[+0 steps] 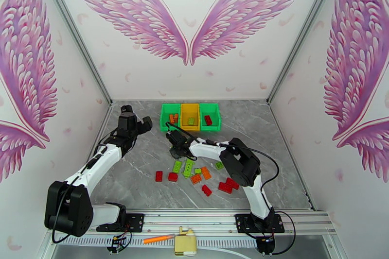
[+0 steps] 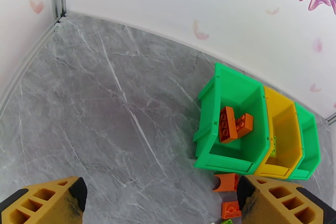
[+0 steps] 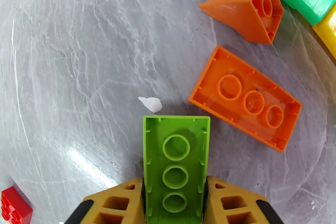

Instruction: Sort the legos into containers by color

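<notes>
My right gripper (image 3: 174, 192) is shut on a light green lego (image 3: 175, 162) that lies hollow side up, low over the table; it sits just in front of the containers (image 1: 163, 118). Two orange legos (image 3: 245, 98) lie just ahead of it. My left gripper (image 2: 164, 204) is open and holds nothing, hovering left of the bins (image 1: 138, 124). The left green bin (image 2: 210, 94) holds orange legos (image 2: 229, 124), the yellow bin (image 1: 189, 107) a green one, the right green bin (image 1: 217, 118) a red one. Several red, orange and green legos (image 1: 196, 179) lie scattered mid-table.
Bare grey marble (image 2: 105, 115) stretches left of the bins under my left gripper. A red lego (image 3: 14, 210) lies at the lower left of the right wrist view. An orange pen-like stick (image 1: 159, 238) rests on the front rail. Walls close in on three sides.
</notes>
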